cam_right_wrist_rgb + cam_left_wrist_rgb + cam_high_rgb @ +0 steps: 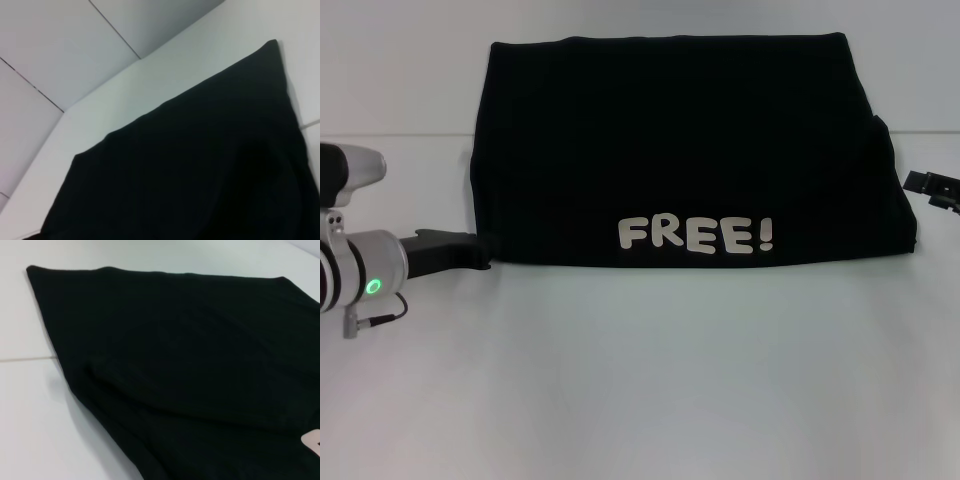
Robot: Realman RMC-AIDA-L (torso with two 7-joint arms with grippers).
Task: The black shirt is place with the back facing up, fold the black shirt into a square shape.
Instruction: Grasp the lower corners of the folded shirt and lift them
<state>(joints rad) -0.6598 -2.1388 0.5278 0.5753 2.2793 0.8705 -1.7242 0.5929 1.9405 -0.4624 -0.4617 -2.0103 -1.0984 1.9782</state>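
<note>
The black shirt point(680, 150) lies on the white table as a wide folded rectangle. Cream "FREE!" lettering point(695, 235) faces up near its front edge. My left gripper point(470, 250) sits low on the table, right at the shirt's front left corner. My right gripper point(932, 188) shows only partly at the right border, just off the shirt's right edge. The left wrist view is filled with the shirt point(190, 365) and a sliver of the lettering point(312, 440). In the right wrist view the shirt point(200, 170) shows as plain black cloth.
Bare white table point(640, 380) stretches in front of the shirt and on both sides of it. A seam line point(410, 136) crosses the table behind the left arm. Grey wall panels point(75, 40) rise beyond the table's far edge.
</note>
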